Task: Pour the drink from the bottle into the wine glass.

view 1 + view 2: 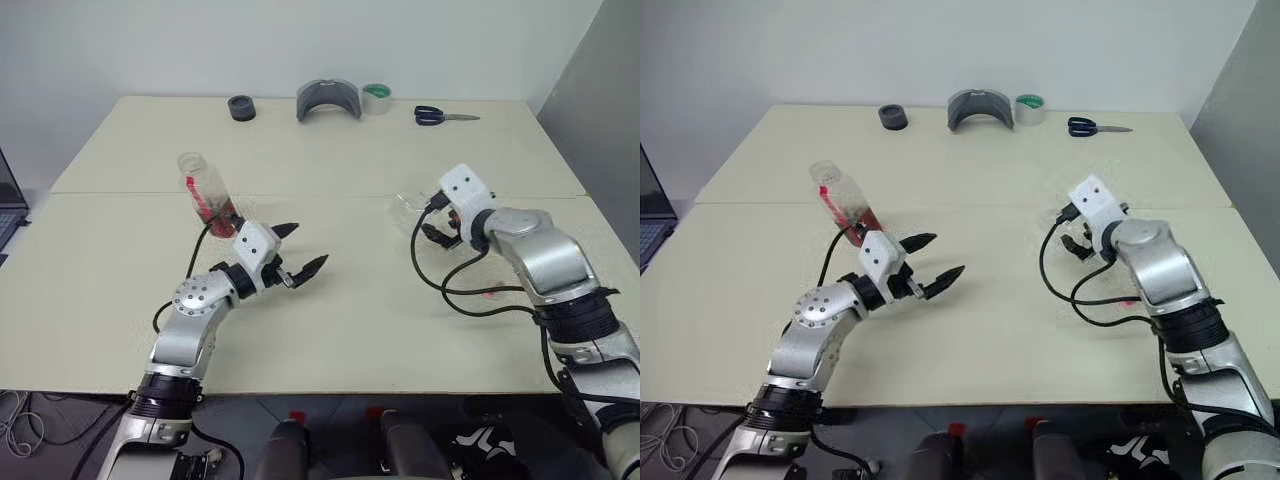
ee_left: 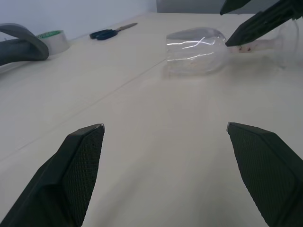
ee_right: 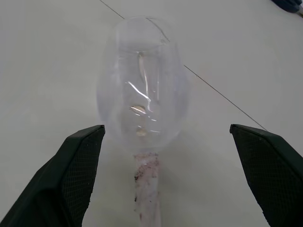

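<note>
The table (image 1: 330, 330) is carrying everything; the task's things are lying in its middle band, well apart from each other.

The bottle (image 1: 205, 190) is sitting on the left side, upright, just behind the left gripper (image 1: 300, 250). Its mouth is looking open – no cap visible on it – and the reddish drink (image 1: 215, 208) is collecting low down. Judgement: light, thin plastic, will give under a hard squeeze; best held around the mid body, below the neck, and kept mouth-up to avoid spilling.

The wine glass (image 3: 139, 87) is lying on its side on the right, bowl pointing away from the right gripper (image 3: 165, 137), stem toward it. Judgement: brittle, smooth, apt to roll – it needs standing upright before any pouring. The stem is offering the narrowest hold; the bowl would slip.

Left gripper: fingers standing wide apart, gripping nothing. Right gripper: likewise spread wide, straddling the stem without touching it.
</note>
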Controlling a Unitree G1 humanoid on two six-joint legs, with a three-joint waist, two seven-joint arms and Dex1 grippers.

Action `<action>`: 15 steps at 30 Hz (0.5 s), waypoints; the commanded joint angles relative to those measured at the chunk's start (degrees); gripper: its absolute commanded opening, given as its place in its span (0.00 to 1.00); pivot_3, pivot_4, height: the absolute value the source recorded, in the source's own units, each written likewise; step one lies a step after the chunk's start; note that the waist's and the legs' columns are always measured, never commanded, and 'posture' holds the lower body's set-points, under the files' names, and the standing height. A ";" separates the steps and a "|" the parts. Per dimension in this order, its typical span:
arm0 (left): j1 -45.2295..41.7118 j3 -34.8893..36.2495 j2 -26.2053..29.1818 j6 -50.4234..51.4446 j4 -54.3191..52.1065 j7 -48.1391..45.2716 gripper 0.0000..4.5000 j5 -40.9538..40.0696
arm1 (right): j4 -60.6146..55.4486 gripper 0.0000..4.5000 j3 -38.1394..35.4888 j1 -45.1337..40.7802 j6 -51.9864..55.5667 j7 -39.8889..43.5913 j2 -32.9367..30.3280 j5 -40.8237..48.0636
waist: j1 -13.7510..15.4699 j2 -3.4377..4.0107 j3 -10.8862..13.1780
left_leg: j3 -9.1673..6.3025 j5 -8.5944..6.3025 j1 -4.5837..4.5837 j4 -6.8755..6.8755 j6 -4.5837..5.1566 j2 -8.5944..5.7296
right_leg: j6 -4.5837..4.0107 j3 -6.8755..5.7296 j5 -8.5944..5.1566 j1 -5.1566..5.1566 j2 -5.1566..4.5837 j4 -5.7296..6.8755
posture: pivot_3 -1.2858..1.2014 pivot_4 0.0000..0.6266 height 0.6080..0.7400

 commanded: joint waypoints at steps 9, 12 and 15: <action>-2.23 -0.93 -2.11 -1.83 0.71 0.61 0.99 0.69 | 1.95 1.00 2.60 -4.07 3.11 5.67 -2.38 -1.56 | 0.12 0.00 0.00 | 0.02 0.00 0.02 0.00 0.00 -0.01 | 0.00 0.00 0.00 0.01 0.01 0.00 | 0.52 0.24 1.00; -2.10 -1.10 -2.63 -4.14 3.10 0.29 0.99 1.23 | 9.59 1.00 4.36 -8.33 3.12 9.18 -1.86 -1.51 | -0.08 0.00 0.00 | 0.05 0.00 0.05 -0.01 0.00 -0.01 | 0.00 0.02 0.00 0.01 0.02 0.01 | 0.52 0.24 1.00; -2.25 -1.32 -2.96 -5.49 4.35 0.26 0.99 1.52 | 14.67 1.00 5.20 -10.86 2.22 11.31 -1.58 -1.84 | 0.02 0.00 0.00 | 0.01 0.00 0.05 -0.01 0.00 -0.01 | -0.01 0.00 0.01 0.00 0.03 -0.01 | 0.52 0.24 1.00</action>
